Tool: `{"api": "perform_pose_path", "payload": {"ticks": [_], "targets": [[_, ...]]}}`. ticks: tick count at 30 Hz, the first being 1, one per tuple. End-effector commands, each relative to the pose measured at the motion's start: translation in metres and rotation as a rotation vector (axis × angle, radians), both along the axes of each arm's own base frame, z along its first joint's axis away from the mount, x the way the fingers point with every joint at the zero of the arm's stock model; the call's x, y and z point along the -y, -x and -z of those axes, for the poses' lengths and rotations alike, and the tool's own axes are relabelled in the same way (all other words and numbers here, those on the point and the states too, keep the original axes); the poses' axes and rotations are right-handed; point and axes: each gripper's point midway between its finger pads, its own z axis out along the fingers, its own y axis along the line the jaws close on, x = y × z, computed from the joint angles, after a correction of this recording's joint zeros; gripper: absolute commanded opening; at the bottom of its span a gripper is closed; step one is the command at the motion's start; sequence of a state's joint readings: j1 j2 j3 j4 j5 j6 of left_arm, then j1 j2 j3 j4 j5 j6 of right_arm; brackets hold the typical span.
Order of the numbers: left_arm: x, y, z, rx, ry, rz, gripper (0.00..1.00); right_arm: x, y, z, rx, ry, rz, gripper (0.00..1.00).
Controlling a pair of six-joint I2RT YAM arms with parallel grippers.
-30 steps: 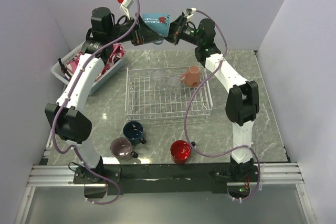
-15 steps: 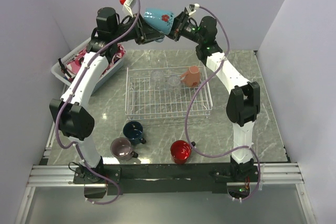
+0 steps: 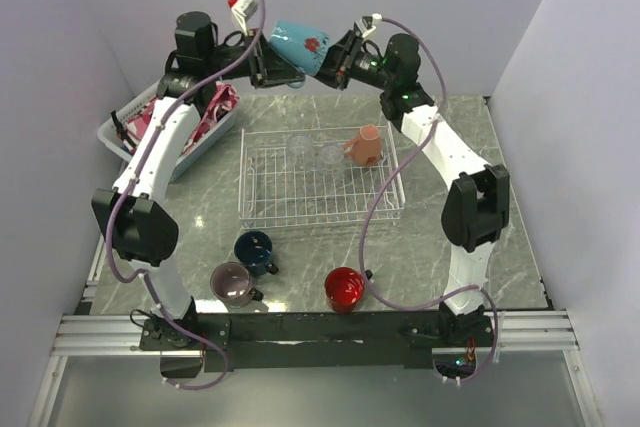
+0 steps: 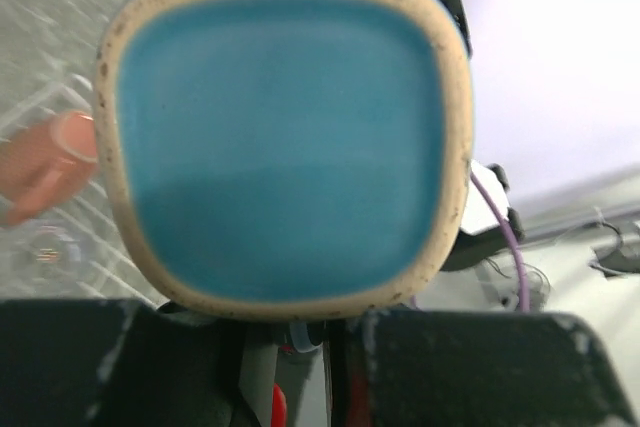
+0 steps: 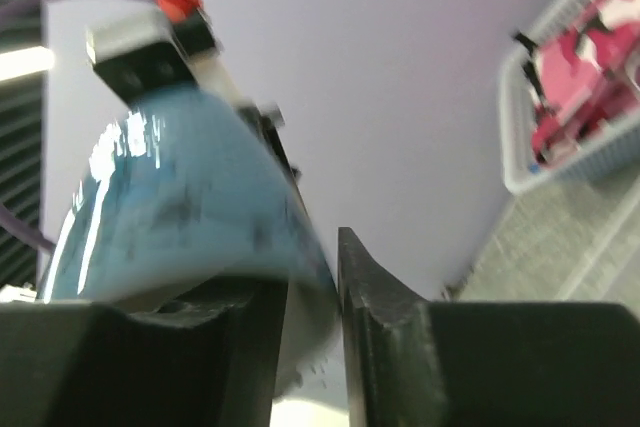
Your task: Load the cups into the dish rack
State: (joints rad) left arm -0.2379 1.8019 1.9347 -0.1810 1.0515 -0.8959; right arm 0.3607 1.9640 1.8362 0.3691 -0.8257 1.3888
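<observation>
A light blue mug (image 3: 297,44) hangs high over the table's back edge between both grippers. My left gripper (image 3: 281,70) is shut on it low at its side; in the left wrist view the mug's base (image 4: 285,147) fills the frame above the nearly closed left gripper (image 4: 310,337). My right gripper (image 3: 323,60) stands loosely around the rim wall (image 5: 300,277), a sliver of gap beside one finger. The white wire dish rack (image 3: 320,217) holds a salmon mug (image 3: 366,145) and two clear glasses (image 3: 300,144). Navy (image 3: 255,250), mauve (image 3: 233,283) and red (image 3: 344,288) mugs stand near the front.
A white plastic basket (image 3: 115,137) with pink cloth sits at the back left, also seen in the right wrist view as the basket (image 5: 520,137). Purple cables loop from both arms. Pale lavender walls close in the table on three sides.
The left gripper has closed on the light blue mug. The right gripper's jaws have eased apart around the rim, and the mug has tipped a little leftward.
</observation>
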Motion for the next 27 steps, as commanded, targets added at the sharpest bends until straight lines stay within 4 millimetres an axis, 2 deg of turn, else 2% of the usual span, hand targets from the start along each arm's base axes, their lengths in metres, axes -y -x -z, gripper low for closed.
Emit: {"api": "perform_pose_path", "payload": {"ticks": [1, 8, 9, 12, 13, 14, 17, 19, 20, 22, 23, 25, 27], "targets": [[-0.069, -0.025, -0.059, 0.331, -0.007, -0.204, 0.01, 0.034, 0.025, 0.011, 0.014, 0.114, -0.063, 0.34], [-0.105, -0.029, -0.054, 0.339, -0.059, -0.27, 0.01, 0.057, 0.023, 0.041, -0.053, 0.209, -0.021, 0.38], [-0.107, -0.03, -0.043, 0.294, -0.095, -0.29, 0.01, 0.064, 0.022, 0.043, -0.042, 0.229, 0.006, 0.38], [-0.115, -0.031, -0.008, 0.363, -0.276, -0.31, 0.01, 0.083, 0.024, 0.044, -0.056, 0.253, 0.061, 0.36], [-0.117, -0.028, 0.023, 0.274, -0.379, -0.332, 0.01, 0.088, 0.023, 0.044, -0.06, 0.258, 0.081, 0.36], [-0.12, -0.03, 0.042, 0.345, -0.485, -0.31, 0.01, 0.091, 0.026, 0.042, -0.057, 0.261, 0.091, 0.36], [-0.131, -0.021, 0.095, 0.369, -0.699, -0.273, 0.01, 0.101, 0.034, 0.038, -0.046, 0.267, 0.116, 0.35], [-0.139, -0.016, 0.105, 0.409, -0.768, -0.272, 0.01, 0.105, 0.039, 0.037, -0.042, 0.278, 0.122, 0.35], [-0.144, -0.015, 0.12, 0.388, -0.802, -0.269, 0.01, 0.106, 0.04, 0.036, -0.039, 0.282, 0.128, 0.35], [-0.145, -0.011, 0.129, 0.416, -0.851, -0.242, 0.01, 0.109, 0.045, 0.035, -0.032, 0.287, 0.132, 0.35], [-0.149, -0.011, 0.141, 0.404, -0.891, -0.246, 0.01, 0.11, 0.046, 0.036, -0.034, 0.29, 0.133, 0.35], [-0.145, -0.008, 0.15, 0.429, -0.932, -0.222, 0.01, 0.113, 0.05, 0.037, -0.033, 0.293, 0.137, 0.35], [-0.145, -0.004, 0.166, 0.406, -0.979, -0.204, 0.01, 0.117, 0.052, 0.039, -0.038, 0.295, 0.144, 0.34]]}}
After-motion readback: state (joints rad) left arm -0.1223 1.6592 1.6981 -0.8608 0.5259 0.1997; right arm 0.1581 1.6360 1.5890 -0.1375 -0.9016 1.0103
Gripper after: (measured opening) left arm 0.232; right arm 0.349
